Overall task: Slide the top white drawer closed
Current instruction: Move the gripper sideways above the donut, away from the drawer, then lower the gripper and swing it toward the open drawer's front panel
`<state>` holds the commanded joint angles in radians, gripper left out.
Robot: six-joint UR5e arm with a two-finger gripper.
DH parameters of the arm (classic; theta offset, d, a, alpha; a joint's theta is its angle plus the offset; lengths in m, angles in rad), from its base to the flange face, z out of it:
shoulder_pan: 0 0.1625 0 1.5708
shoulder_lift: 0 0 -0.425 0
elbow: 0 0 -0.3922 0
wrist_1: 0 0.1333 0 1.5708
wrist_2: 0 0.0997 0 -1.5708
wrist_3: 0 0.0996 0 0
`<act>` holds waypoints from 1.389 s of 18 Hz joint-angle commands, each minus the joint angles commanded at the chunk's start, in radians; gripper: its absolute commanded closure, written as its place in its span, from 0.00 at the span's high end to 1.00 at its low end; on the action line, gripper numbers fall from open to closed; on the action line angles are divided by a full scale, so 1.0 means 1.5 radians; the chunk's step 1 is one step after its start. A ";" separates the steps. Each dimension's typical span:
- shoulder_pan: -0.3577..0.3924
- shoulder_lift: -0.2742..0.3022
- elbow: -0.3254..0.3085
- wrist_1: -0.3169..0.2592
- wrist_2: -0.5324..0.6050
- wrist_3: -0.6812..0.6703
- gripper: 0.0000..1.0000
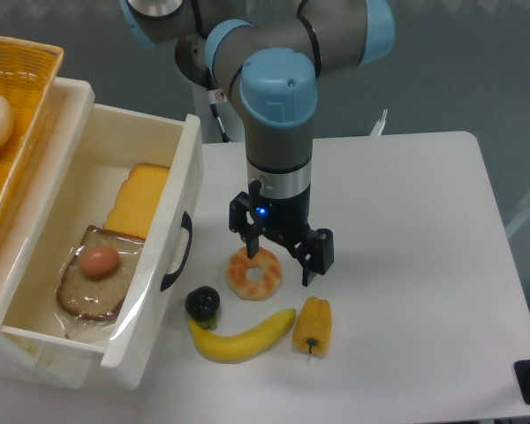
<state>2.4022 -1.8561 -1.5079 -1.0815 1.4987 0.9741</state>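
The top white drawer (115,168) stands pulled out to the right from the left side of the view. Its flat front panel (163,309) carries a black arched handle (177,252). Inside lie a yellow toast slice (140,201) and a brown bread slice with an egg-like piece (94,274) in clear wrap. My gripper (279,246) points down over the table, to the right of the front panel and apart from it. Its fingers (319,253) are spread open and hold nothing.
An orange woven basket (22,97) sits at the top left above the drawer. A bagel-like ring (254,274) lies just below the gripper. A black round object (202,303), a banana (243,336) and a yellow pepper (313,325) lie near the drawer front.
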 joint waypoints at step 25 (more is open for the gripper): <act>0.007 -0.027 -0.012 -0.003 0.097 -0.243 1.00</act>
<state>2.4130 -1.8960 -1.5263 -1.0861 1.6444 0.6090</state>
